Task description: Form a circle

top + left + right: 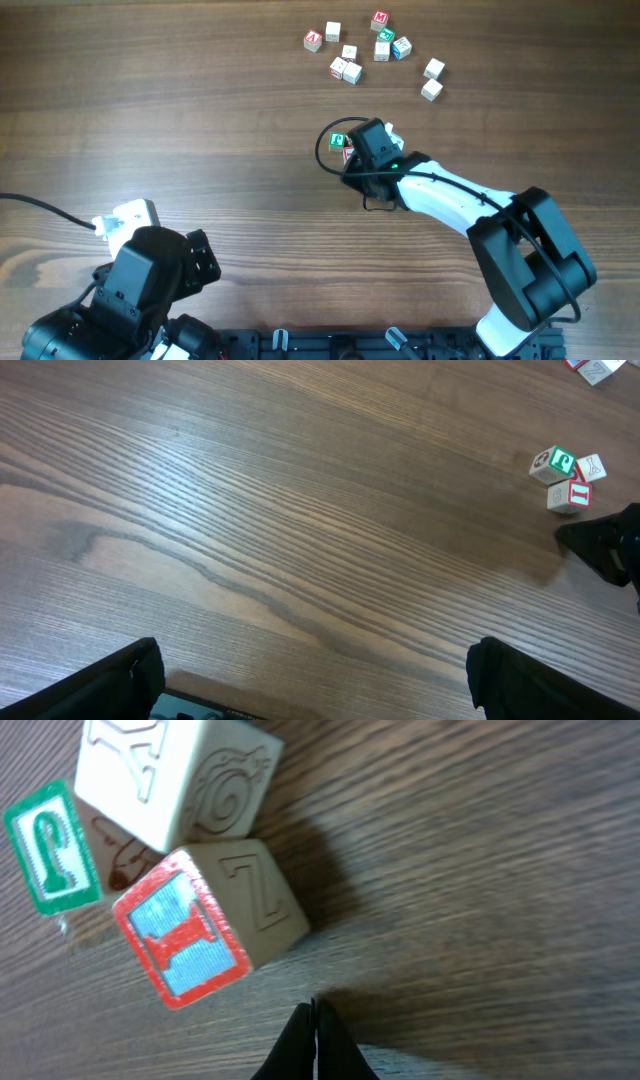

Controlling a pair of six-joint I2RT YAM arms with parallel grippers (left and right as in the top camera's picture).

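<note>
Circle [340, 143]: so far only a clump of three small wooden letter cubes near mid-table [200, 120], right at the nose of the right arm. No ring is formed.

In the right wrist view, the green-faced cube [50, 845], plain cube [170, 775] and red-faced cube [190, 935] sit packed together, apparently touching. All lie flat on the wood. The loose scatter [384, 48] of like cubes lies well apart, toward the far edge.

Right gripper [315, 1038]: fingers clenched tight with nothing between them, tip just beside the red-faced cube. I cannot tell whether it makes contact.

Left gripper [315, 690]: fingers spread wide and empty, parked near my side, well apart from the clump.

Handling, my judgement:
- The cubes look light, rigid and not fragile.
- The smooth faces should slide easily on this table.
- A push off-centre will likely spin a cube rather than move it straight.
- For a pick, I would pinch across two opposite flat sides, centred, never corner to corner.
- Packed neighbours leave little finger room, so I would approach from an outer face.
</note>
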